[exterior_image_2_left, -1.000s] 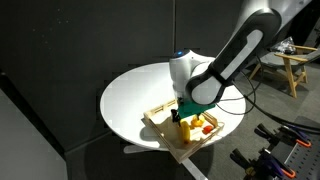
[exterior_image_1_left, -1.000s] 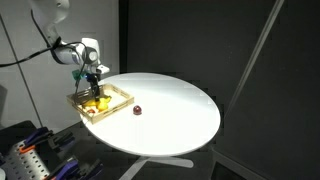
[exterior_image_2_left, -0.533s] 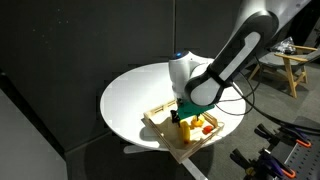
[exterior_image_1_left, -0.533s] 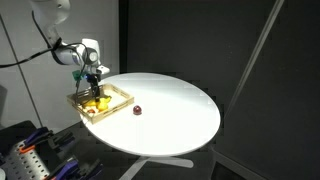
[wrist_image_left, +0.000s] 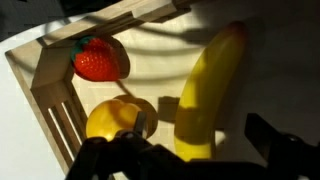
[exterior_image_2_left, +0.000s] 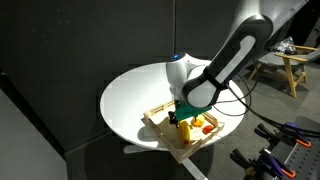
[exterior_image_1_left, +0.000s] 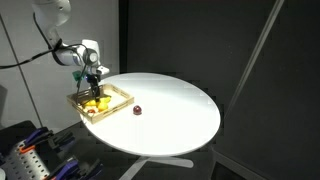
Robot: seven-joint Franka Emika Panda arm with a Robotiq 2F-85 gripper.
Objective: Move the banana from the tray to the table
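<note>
Here, the banana [wrist_image_left: 207,90] lies flat in the tray [wrist_image_left: 45,75], which sits at the table's [exterior_image_1_left: 170,105] edge. In the wrist view its long axis runs nearly straight up, leaning slightly right, one tip towards the far wall. The gripper [wrist_image_left: 197,140] hangs over its near end, jaws apart, straddling it. A strawberry [wrist_image_left: 100,60] and a rounder yellow fruit [wrist_image_left: 115,118] lie beside it.

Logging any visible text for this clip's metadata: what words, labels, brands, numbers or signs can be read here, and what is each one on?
No text can be read in any view.
banana, tray, strawberry, table: no label or mark shows.
gripper: no brand or number visible.
clutter beside the table in an exterior view: too small and blurred to read.
</note>
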